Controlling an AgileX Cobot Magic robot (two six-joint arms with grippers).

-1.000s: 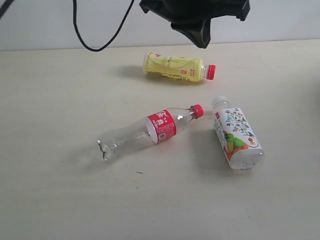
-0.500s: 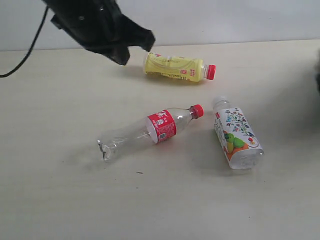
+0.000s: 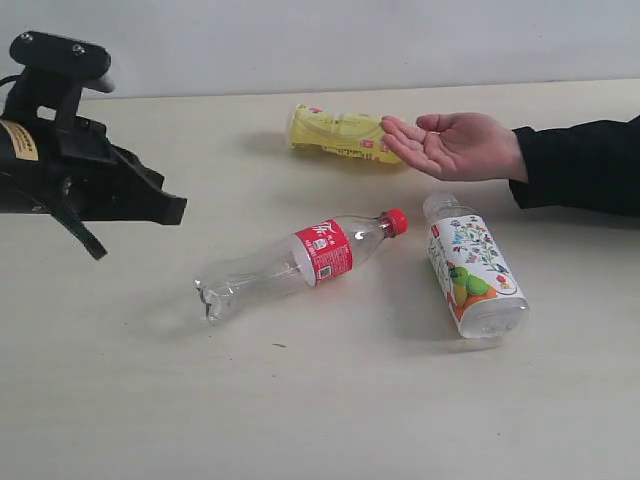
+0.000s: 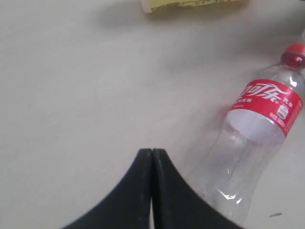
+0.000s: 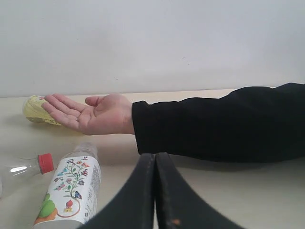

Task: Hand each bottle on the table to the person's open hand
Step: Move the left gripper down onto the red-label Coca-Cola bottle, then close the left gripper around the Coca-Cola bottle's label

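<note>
Three bottles lie on the table [image 3: 120, 400]: a yellow one [image 3: 338, 135] at the back, a clear one with red label and red cap [image 3: 305, 260] in the middle, and a floral-label one with white cap [image 3: 472, 268] to the right. The person's open hand [image 3: 450, 145] hovers palm up over the yellow bottle's cap end. My left gripper [image 3: 178, 210] is shut and empty at the left, apart from the clear bottle. In the left wrist view the left gripper [image 4: 152, 151] points beside the clear bottle [image 4: 257, 129]. The right gripper [image 5: 155, 155] is shut, facing the hand [image 5: 93, 114] and floral bottle [image 5: 71, 191].
The person's black sleeve [image 3: 580, 165] stretches in from the right edge above the floral bottle. A pale wall [image 3: 300, 40] bounds the table's far side. My right arm lies outside the exterior view.
My left arm swung from the top middle down to the left side. The person's hand came in from the right and now covers the yellow bottle's cap. The bottles stayed put.
</note>
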